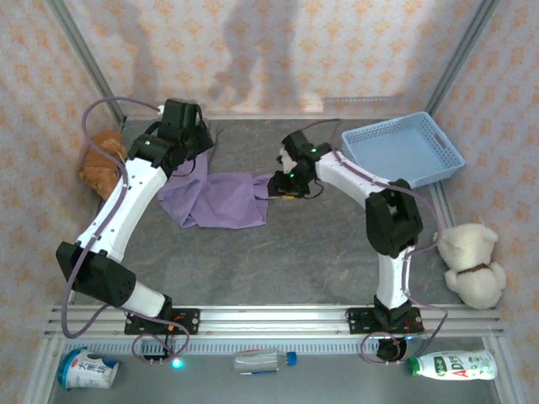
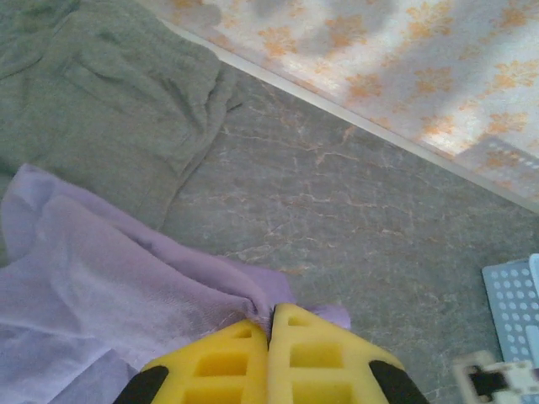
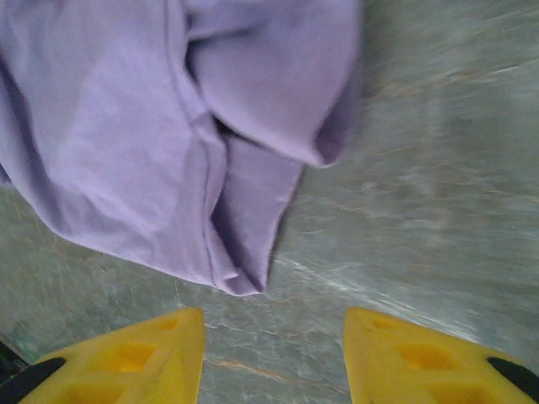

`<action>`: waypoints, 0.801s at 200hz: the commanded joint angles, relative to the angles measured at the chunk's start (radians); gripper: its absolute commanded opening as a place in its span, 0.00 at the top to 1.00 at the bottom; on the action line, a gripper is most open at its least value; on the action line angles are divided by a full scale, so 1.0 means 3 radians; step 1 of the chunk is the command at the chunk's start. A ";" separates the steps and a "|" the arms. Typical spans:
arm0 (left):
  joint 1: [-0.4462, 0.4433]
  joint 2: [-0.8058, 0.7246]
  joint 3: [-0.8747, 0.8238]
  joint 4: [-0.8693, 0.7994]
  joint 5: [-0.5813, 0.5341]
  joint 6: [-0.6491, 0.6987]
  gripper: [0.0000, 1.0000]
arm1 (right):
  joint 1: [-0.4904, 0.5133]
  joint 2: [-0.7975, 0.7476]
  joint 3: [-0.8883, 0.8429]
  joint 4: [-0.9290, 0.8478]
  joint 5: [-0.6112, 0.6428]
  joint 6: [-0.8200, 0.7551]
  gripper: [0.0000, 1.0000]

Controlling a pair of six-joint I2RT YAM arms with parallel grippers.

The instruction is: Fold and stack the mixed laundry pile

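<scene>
From above, the purple shirt [image 1: 221, 200] lies crumpled on the grey table [image 1: 320, 252] between the arms, with the right gripper [image 1: 282, 183] at its right edge.

At the left wrist, the left gripper [image 2: 271, 310] is clenched, seemingly pinching a shirt fold. The grey trousers [image 2: 101, 93] lie beyond, under the shirt's edge.

At the right wrist, the fingers stand spread and hold nothing, over bare table beside the shirt's hem.

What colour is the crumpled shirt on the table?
Plain lavender purple; the crumpled cloth shirt shows best in the right wrist view.
</scene>
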State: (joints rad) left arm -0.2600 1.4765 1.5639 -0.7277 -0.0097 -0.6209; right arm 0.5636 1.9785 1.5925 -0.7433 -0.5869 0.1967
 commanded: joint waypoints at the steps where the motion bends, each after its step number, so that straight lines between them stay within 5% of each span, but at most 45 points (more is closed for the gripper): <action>1: 0.0007 -0.0209 -0.0135 0.0093 -0.0197 -0.0168 1.00 | 0.0161 0.0231 0.0179 0.0136 -0.0110 -0.0114 0.52; 53: 0.0036 -0.0372 -0.0225 -0.0122 -0.0462 -0.0221 1.00 | 0.0365 0.0810 0.0571 0.0149 -0.0114 -0.0024 0.56; 69: 0.0044 -0.0428 -0.0251 -0.0180 -0.0504 -0.0206 1.00 | 0.0372 0.0901 0.0654 0.0121 -0.0142 -0.0004 0.68; 90: 0.0075 -0.0555 -0.0368 -0.0180 -0.0559 -0.0221 1.00 | 0.0371 0.0901 0.0723 0.0015 -0.0117 -0.0039 1.00; 160: 0.0579 -0.0801 -0.0426 -0.0116 -0.0440 -0.0001 1.00 | -0.0303 -0.0179 0.1505 -0.0268 -0.0057 0.0413 1.00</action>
State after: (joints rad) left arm -0.1326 1.2572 1.4090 -0.7517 -0.1371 -0.6720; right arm 0.5900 2.1380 1.8683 -0.7975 -0.6289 0.2581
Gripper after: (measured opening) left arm 0.040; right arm 0.051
